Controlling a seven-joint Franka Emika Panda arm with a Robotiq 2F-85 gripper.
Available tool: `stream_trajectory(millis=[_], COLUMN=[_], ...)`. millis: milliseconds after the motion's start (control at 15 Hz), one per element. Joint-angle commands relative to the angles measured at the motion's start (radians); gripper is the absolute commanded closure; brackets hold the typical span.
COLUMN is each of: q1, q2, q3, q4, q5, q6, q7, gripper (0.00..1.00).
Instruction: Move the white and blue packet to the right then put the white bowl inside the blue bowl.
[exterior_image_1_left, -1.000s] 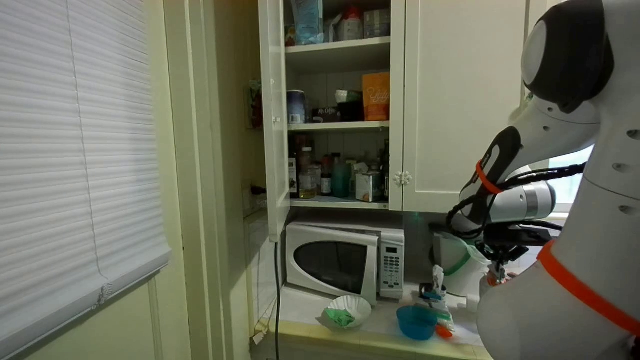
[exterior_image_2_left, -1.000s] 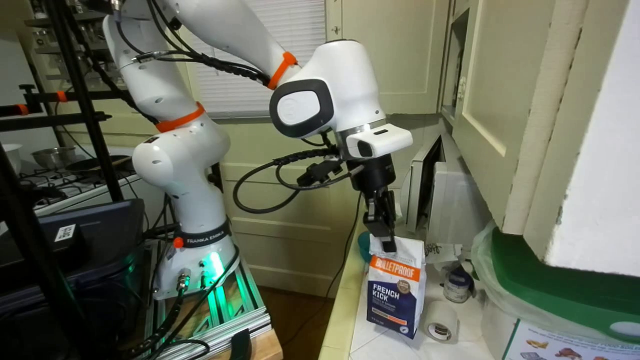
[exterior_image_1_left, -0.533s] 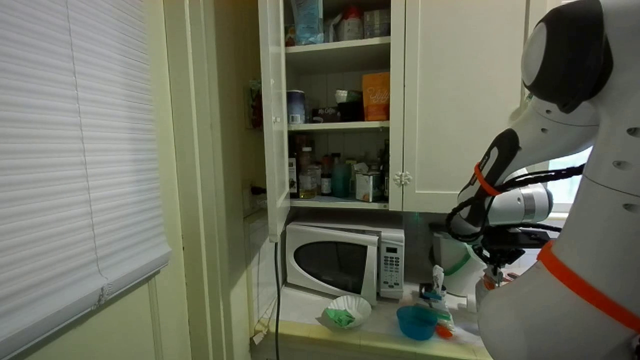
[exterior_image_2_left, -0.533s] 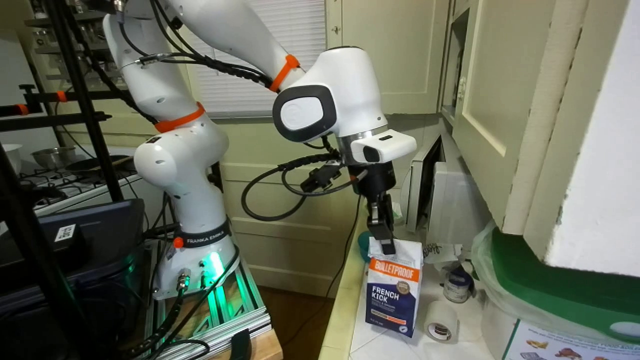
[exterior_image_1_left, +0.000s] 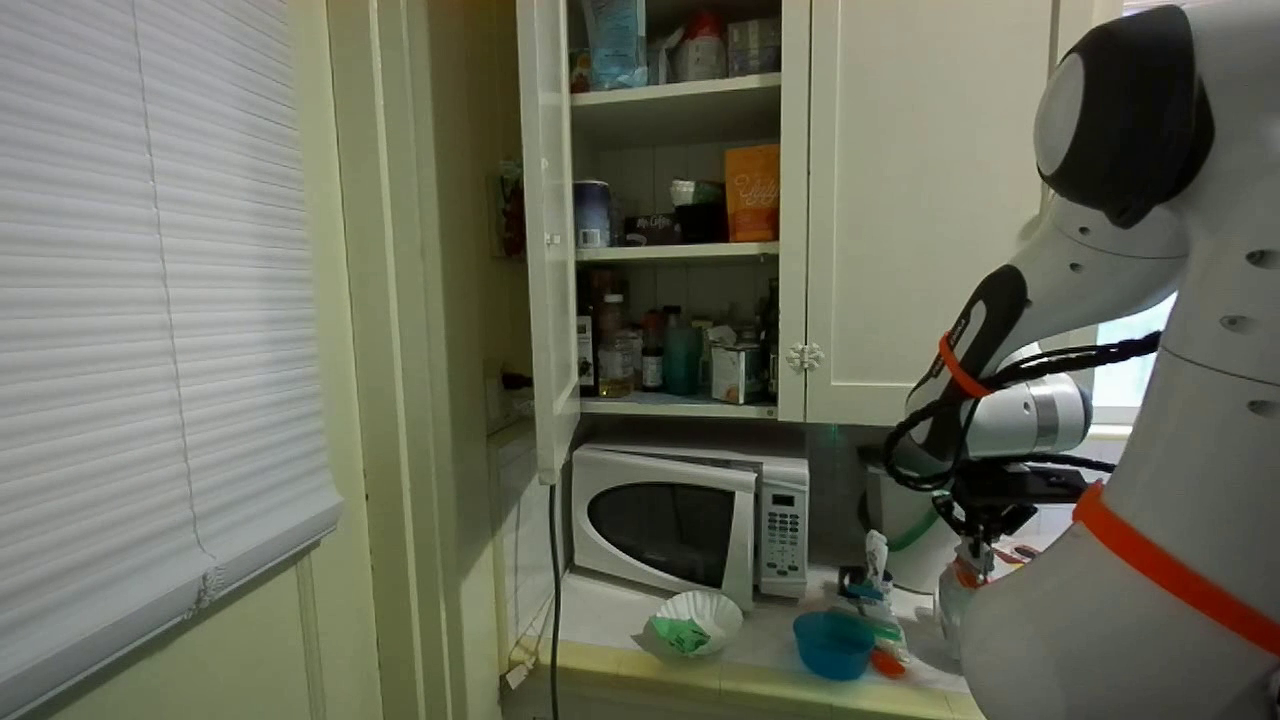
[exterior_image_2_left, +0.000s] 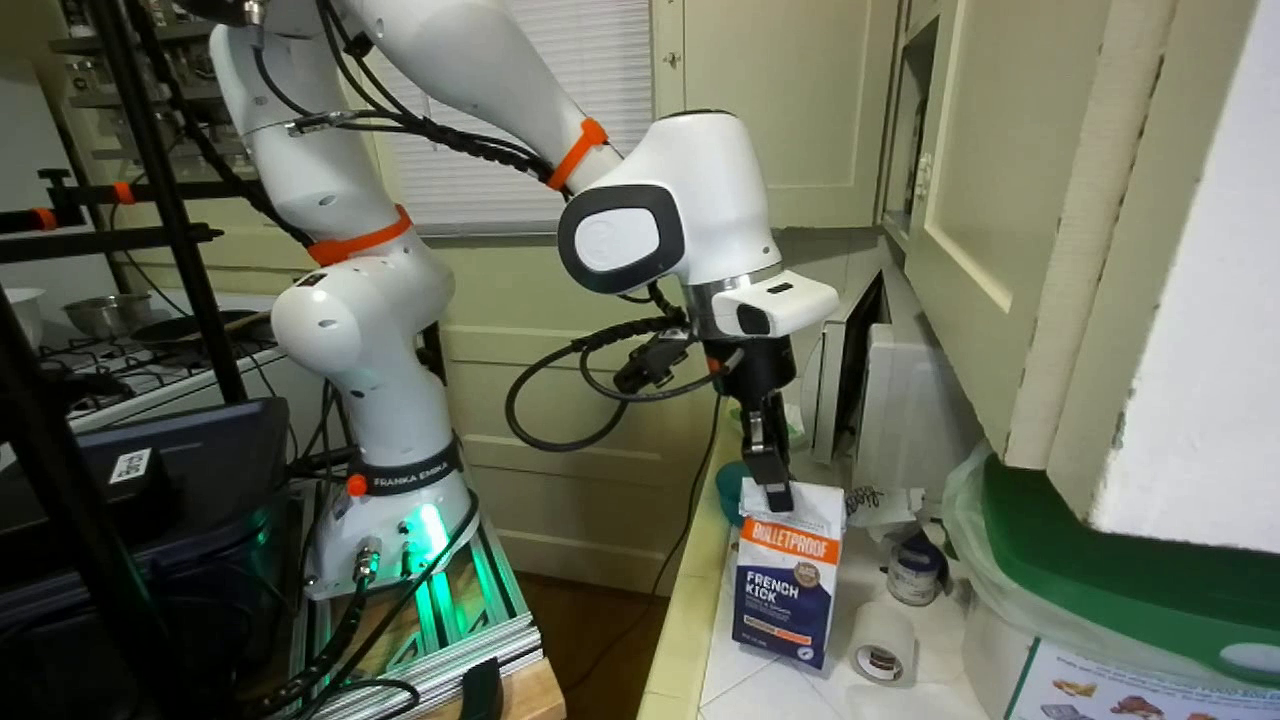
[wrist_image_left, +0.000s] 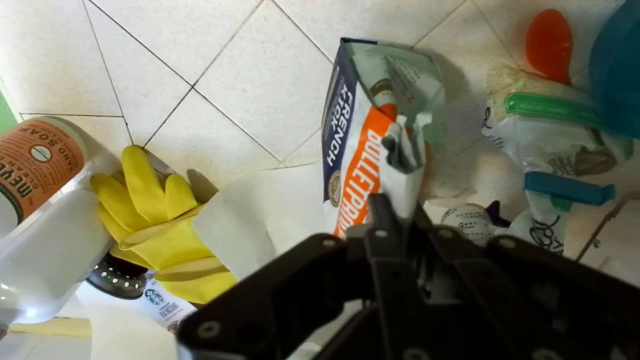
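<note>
The white and blue packet (exterior_image_2_left: 785, 595), with an orange band, stands nearly upright on the counter. My gripper (exterior_image_2_left: 778, 495) is shut on its folded top. In the wrist view the fingers (wrist_image_left: 400, 207) pinch the top edge of the packet (wrist_image_left: 365, 145). In an exterior view the packet (exterior_image_1_left: 950, 605) is partly hidden by the arm. The blue bowl (exterior_image_1_left: 835, 645) sits near the counter's front edge and shows at the right edge of the wrist view (wrist_image_left: 617, 75). The white bowl (exterior_image_1_left: 715, 610), with something green in it, sits left of the blue bowl, apart from it.
A microwave (exterior_image_1_left: 660, 530) stands behind the bowls. A zip bag with a blue clip (wrist_image_left: 567, 187) and an orange spoon (wrist_image_left: 549, 42) lie between packet and blue bowl. A tape roll (exterior_image_2_left: 882, 645), jar (exterior_image_2_left: 915, 572), green-lidded bin (exterior_image_2_left: 1100, 570), yellow glove (wrist_image_left: 150, 215) and soap bottle (wrist_image_left: 40, 155) are around.
My gripper and the packet have moved a little to the left and lower in the exterior view with the microwave front, nearer the blue bowl. The bowls have not moved.
</note>
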Motion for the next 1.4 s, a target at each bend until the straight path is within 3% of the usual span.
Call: stream_trajectory(millis=[0,400,533,1000,1333], q1=[0.023,0.026,0.032,0.067,0.122], q2=[0.028,-0.015,-0.051,-0.172,-0.205], q3=[-0.025,-0.044,-0.054,-0.027,0.047], q4=[0.02,0.017,0.001,-0.035,-0.01], q5=[0.016,0.026,0.047,0.105,0.108], q6=[0.028,0.029,0.023,-0.063,-0.175], q7=[-0.014,-0.032,-0.045,-0.029,0.018], gripper=[0.57,0.12,0.0,0.0,0.0])
